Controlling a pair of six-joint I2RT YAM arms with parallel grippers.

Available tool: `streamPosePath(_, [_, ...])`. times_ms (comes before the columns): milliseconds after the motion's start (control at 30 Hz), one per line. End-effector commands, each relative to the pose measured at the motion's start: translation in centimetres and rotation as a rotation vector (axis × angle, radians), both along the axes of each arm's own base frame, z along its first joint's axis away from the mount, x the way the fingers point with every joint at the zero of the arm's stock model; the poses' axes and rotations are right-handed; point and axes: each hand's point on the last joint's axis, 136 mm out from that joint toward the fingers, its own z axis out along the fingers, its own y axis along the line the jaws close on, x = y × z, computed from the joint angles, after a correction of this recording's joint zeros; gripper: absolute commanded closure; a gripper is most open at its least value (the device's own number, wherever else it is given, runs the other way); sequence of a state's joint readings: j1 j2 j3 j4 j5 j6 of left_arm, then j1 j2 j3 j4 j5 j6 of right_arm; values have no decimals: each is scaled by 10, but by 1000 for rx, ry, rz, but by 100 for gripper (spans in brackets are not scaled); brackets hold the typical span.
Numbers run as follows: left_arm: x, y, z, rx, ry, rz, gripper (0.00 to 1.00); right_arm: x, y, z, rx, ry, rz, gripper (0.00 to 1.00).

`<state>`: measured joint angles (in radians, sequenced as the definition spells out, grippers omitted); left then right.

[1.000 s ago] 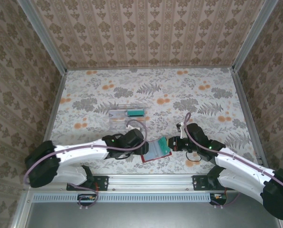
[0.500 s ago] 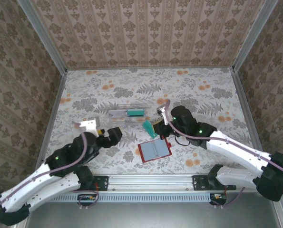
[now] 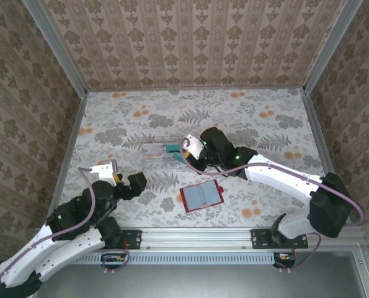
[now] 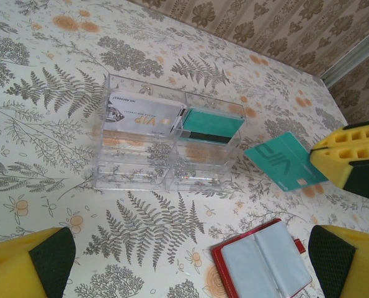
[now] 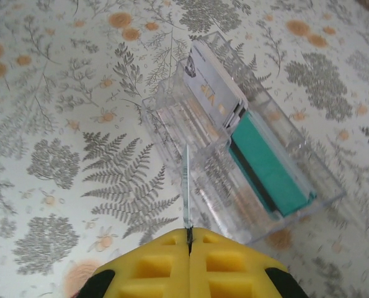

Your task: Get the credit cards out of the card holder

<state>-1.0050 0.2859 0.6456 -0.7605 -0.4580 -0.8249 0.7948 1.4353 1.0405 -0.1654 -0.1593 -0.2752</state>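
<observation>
Credit card (image 4: 284,162), the teal one, is pinched edge-on in my right end effector (image 5: 189,238). Its yellow fingers are pressed together on the card's short end, so in the right wrist view only the thin edge runs straight ahead from the jaws. Just beyond its tip sits the clear tray (image 5: 165,124), its long axis slanting across my line of approach. A white card (image 4: 141,115) and a second teal card (image 4: 212,124) lie flat in the row farther from the arm bases. From overhead the held card hangs by the tray's near right corner. Whether its tip is over a compartment or just short of the wall I can't quite tell. I judge the coming move to be a short push forward and a roll to lay the card flat before letting go.

Farther out, the card holder (image 3: 201,197) lies open on the worktop (image 3: 265,118), grey pockets up, between the arms and nearer their bases than the tray. My left end effector (image 3: 133,182) hangs empty with its fingers spread wide, to the holder's left. It is somewhat farther from the holder than the right one, but free to take the next pull.
</observation>
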Motion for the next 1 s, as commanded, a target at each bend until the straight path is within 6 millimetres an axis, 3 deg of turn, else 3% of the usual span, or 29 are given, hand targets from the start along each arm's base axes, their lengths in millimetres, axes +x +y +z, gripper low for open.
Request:
streamPosePath(0, [0,5,-2,37,-15,1,0,13,13,9,-96,-169,118,100])
streamPosePath(500, [-1,4,-2,49,-20,-15,0,47,35,-18,-322,-317,294,100])
streamPosePath(633, [-1,4,-2,46,-21,-17,0,51,34,-32,-379,-316,321,100])
streamPosePath(967, [-2,6,-4,47,-22,-12,0,63,29,-39,-412,-337,310,100])
